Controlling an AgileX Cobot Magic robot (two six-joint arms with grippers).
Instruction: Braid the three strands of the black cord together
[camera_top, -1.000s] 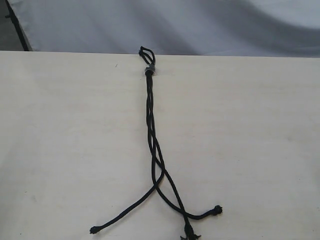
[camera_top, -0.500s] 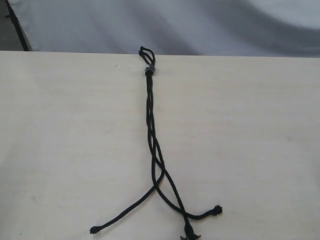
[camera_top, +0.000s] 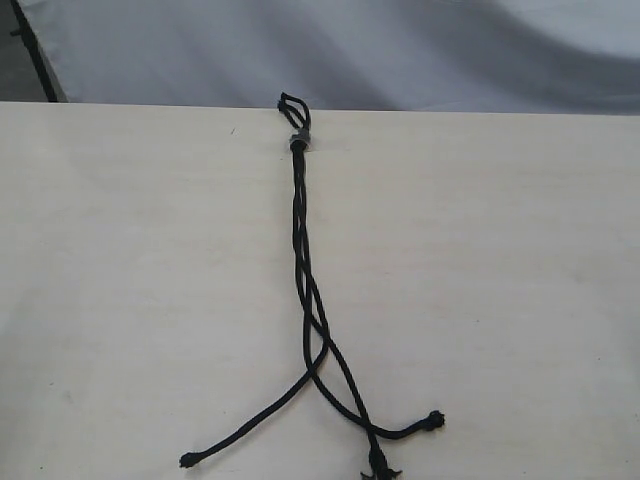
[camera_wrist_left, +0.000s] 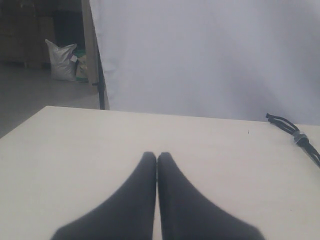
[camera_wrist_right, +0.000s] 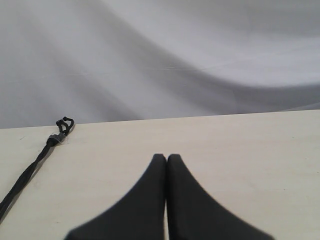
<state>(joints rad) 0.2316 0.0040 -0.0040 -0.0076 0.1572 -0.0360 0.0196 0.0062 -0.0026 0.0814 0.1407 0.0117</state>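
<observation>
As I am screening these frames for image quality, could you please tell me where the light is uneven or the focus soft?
Exterior view: even, soft light, the black cord sharp, no glare on the table; left wrist view: the left hand is a dark blur up close; right wrist view: the right hand likewise blurred.

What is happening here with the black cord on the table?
Nothing is handling the black cord now. It lies on the table, its three strands loosely crossed below the grey band and spreading apart at the loose ends. The left fingers and the right fingers are shut, empty, and away from it.
</observation>
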